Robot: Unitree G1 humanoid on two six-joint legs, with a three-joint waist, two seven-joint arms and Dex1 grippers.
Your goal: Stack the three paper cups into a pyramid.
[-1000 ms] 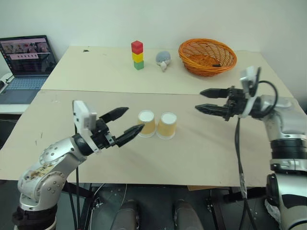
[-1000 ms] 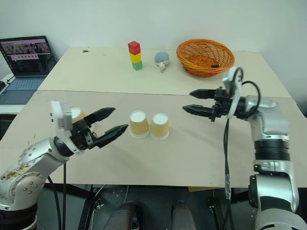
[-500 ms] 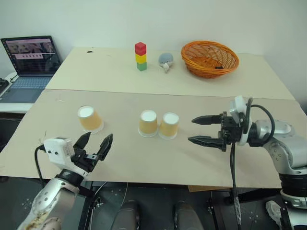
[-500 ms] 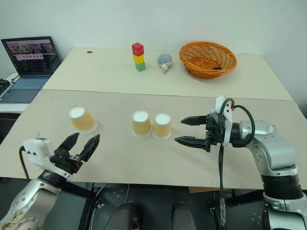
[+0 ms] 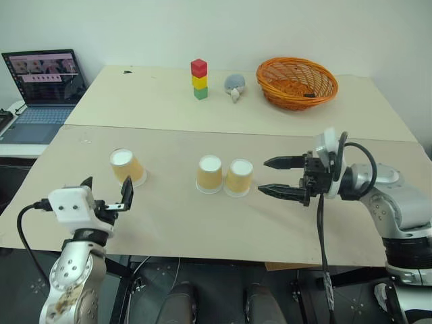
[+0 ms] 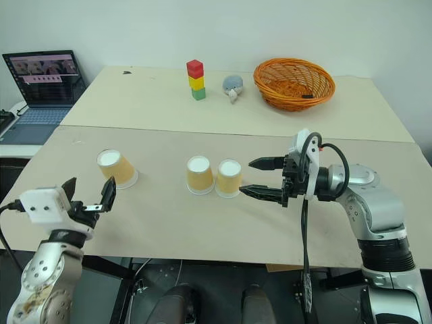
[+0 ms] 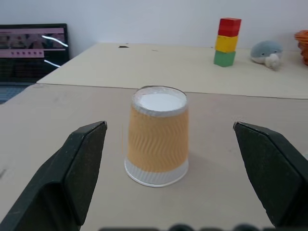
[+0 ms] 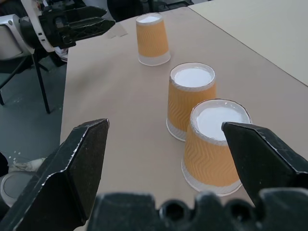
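Three paper cups stand upside down on the near table. Two of them (image 5: 209,174) (image 5: 238,177) sit side by side in the middle, touching or nearly so. The third cup (image 5: 125,167) stands alone to the left. My left gripper (image 5: 106,189) is open near the table's front edge, pointing forward at the lone cup (image 7: 158,137), which stands a short way beyond its fingertips. To the right of the pair, my right gripper (image 5: 264,176) is open and points left, its tips just short of the right-hand cup (image 8: 211,144). Neither gripper holds anything.
On the far table stand a red-yellow-green block tower (image 5: 199,79), a grey plush toy (image 5: 233,85) and an orange wicker basket (image 5: 297,81). An open laptop (image 5: 44,84) sits far left. A seam (image 5: 270,132) joins the two tables.
My left gripper has swung away from the middle pair, dropping leftward and back to face the lone cup. My right gripper has come lower and leftward, closer to the right cup.
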